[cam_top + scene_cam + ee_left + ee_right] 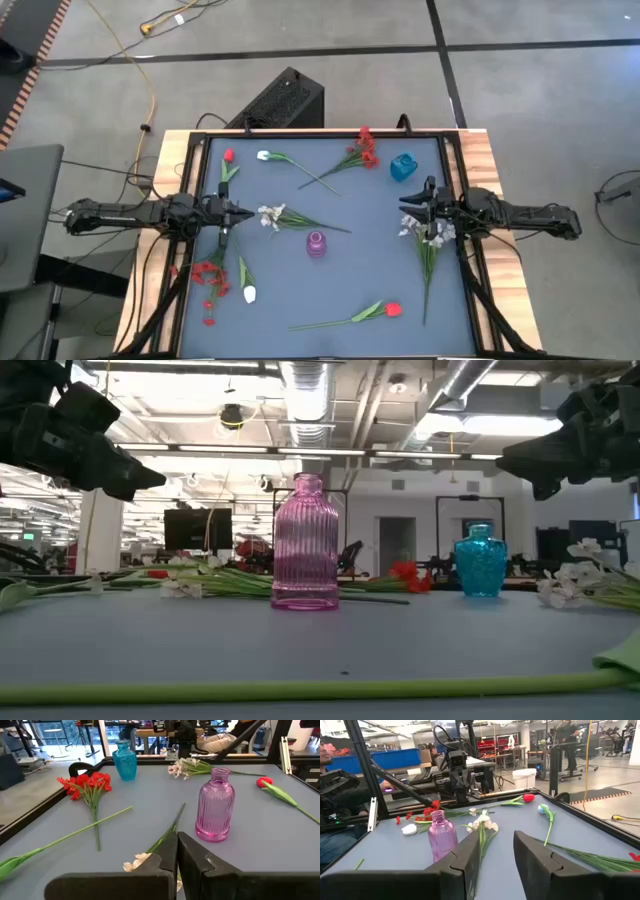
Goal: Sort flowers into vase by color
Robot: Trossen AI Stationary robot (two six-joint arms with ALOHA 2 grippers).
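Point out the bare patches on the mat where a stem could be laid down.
Widest bare patch: between the pink vase and the right claw, below the blue vase. Another lies between the pink vase and the red tulip. Crowded: the left edge near the left claw, with red sprays.

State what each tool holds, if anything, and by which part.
Nothing is held. The left tool is shut and empty above a white spray; the right tool is open and empty above another white spray.

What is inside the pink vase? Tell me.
The pink vase holds nothing: its ribbed glass is see-through and no stem shows inside or above its neck. The flowers lie on the table around it. The very bottom is hard to judge.
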